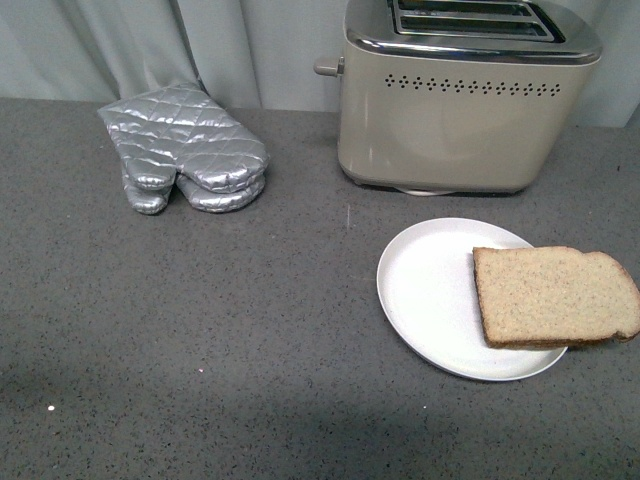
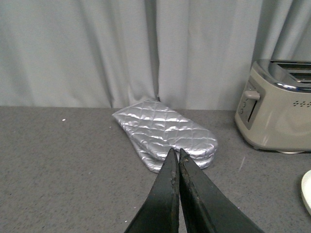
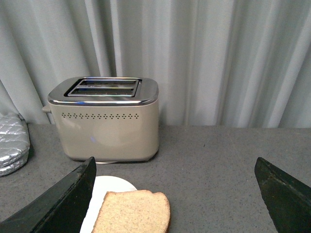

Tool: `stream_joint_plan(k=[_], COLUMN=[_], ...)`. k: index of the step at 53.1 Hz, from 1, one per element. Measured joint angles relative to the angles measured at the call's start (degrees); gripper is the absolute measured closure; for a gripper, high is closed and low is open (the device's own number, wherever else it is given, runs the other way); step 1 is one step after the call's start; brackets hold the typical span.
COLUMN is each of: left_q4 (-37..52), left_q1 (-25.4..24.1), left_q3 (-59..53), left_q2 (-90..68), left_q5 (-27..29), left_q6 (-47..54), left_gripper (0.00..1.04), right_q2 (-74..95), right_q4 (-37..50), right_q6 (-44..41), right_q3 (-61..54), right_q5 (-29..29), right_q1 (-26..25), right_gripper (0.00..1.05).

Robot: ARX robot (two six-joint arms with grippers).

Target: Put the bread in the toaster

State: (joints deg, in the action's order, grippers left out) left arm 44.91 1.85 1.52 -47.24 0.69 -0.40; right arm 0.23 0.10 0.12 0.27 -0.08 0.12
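I'm aiming my spread right gripper at the overhanging crust of the soft, featherweight brown wholemeal bread slice; left gripper sitting pressed together.

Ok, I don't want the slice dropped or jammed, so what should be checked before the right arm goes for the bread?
1. Right gripper open and empty: ok, fingers wide apart.
2. Bread graspable: ok, it lies flat with one end overhanging the rim of the plate.
3. Toaster slots free: ok as far as visible; their depth is hidden.
4. Lever up: ok, near the top of its slit.
5. Oven mitt out of the way: ok, left of the toaster in the front view, apart from it.
6. Left gripper out of the way: ok, shut and empty, over by the mitt.
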Motion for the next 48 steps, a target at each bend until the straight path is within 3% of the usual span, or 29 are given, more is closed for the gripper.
stream_joint_plan(k=[48], left_q4=[-28.8], left_q1=[-1.7], left_q3=[-0.5], left_q2=[31.4], left_q5=[-0.6], left_q6=[0.0], left_gripper=[1.01], right_q2=[0.0], right_q4=[0.0], right_q6=[0.0], right_q3=[0.0], right_q5=[0.0], right_q1=[0.0], right_gripper=[0.1])
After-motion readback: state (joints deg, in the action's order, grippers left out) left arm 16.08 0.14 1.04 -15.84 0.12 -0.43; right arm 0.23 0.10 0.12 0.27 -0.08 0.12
